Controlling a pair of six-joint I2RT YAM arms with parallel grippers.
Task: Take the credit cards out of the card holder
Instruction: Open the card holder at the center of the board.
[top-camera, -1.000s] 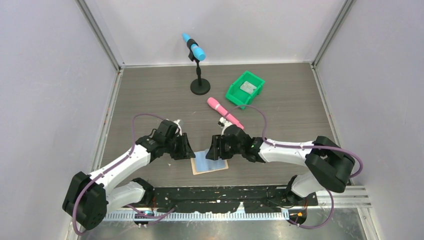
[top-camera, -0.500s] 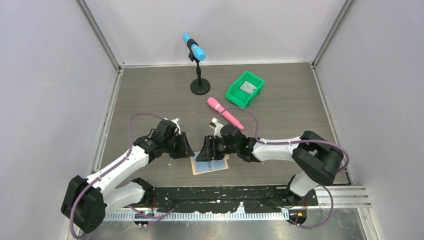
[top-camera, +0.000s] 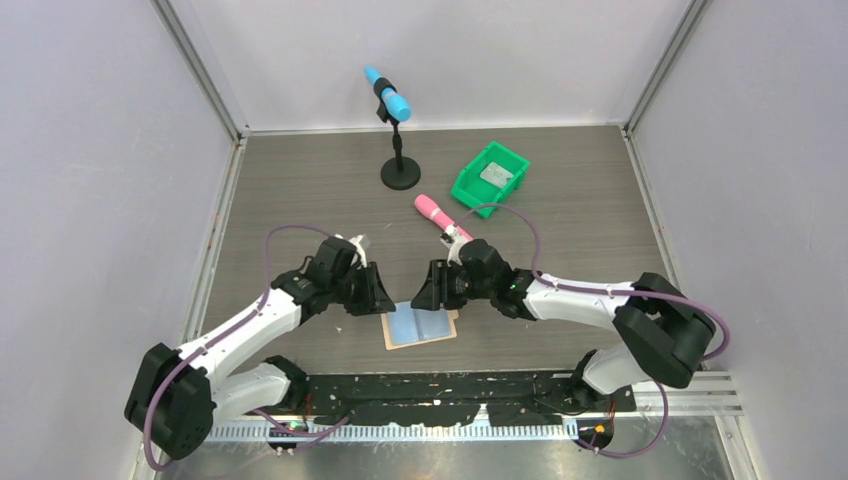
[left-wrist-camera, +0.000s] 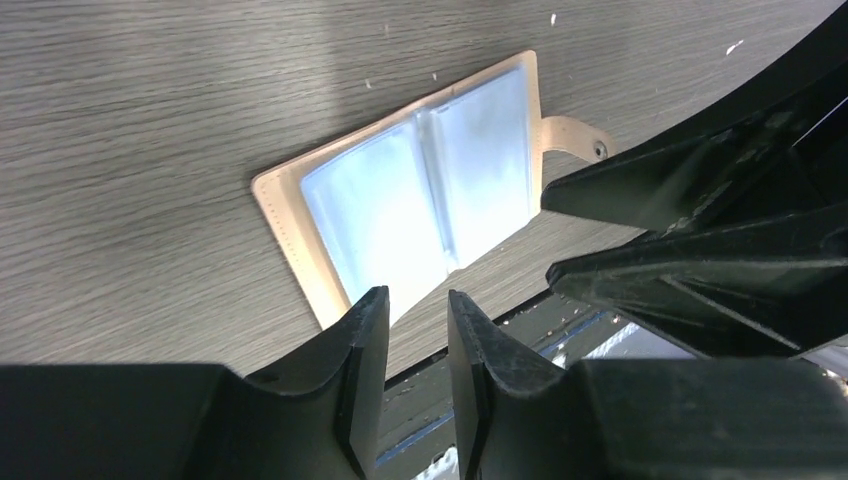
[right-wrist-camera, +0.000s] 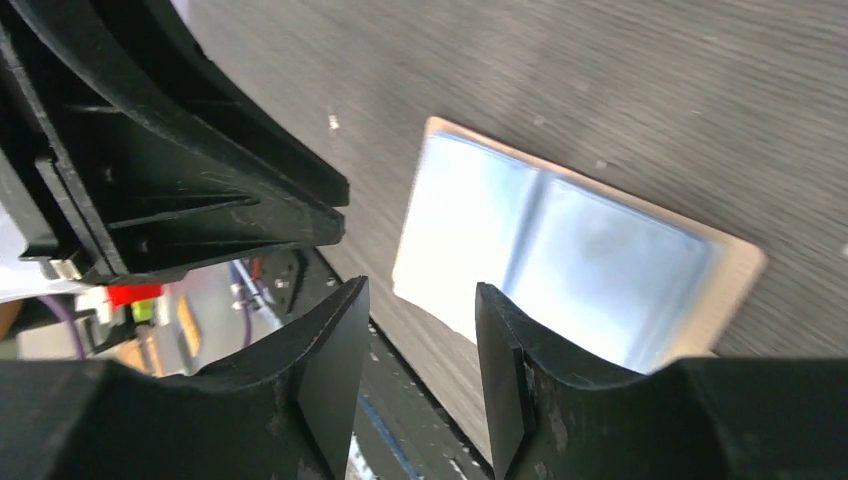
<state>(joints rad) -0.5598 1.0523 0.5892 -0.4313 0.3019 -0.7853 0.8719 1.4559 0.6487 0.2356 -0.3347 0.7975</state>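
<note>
The tan card holder (top-camera: 421, 327) lies open and flat near the table's front edge, showing two glossy pale-blue panels (left-wrist-camera: 420, 190) and a snap tab (left-wrist-camera: 575, 135). I cannot tell a card from the sleeve inside it. A pale grey credit card (top-camera: 495, 174) lies in the green bin. My left gripper (top-camera: 385, 303) hovers just left of the holder, jaws narrowly open and empty (left-wrist-camera: 418, 300). My right gripper (top-camera: 420, 293) hangs over the holder's upper edge, open and empty (right-wrist-camera: 420, 300). The holder (right-wrist-camera: 570, 250) lies beyond its fingertips.
A green bin (top-camera: 470, 190) stands at the back right. A pink microphone (top-camera: 440, 215) lies between it and my right arm. A blue microphone (top-camera: 393, 100) on a black stand (top-camera: 400, 175) is at the back centre. Metal rails run along the table's sides.
My right gripper dipped left onto the holder, then drew back right and up a little, its jaws widening and narrowing again. The left gripper has hardly moved.
</note>
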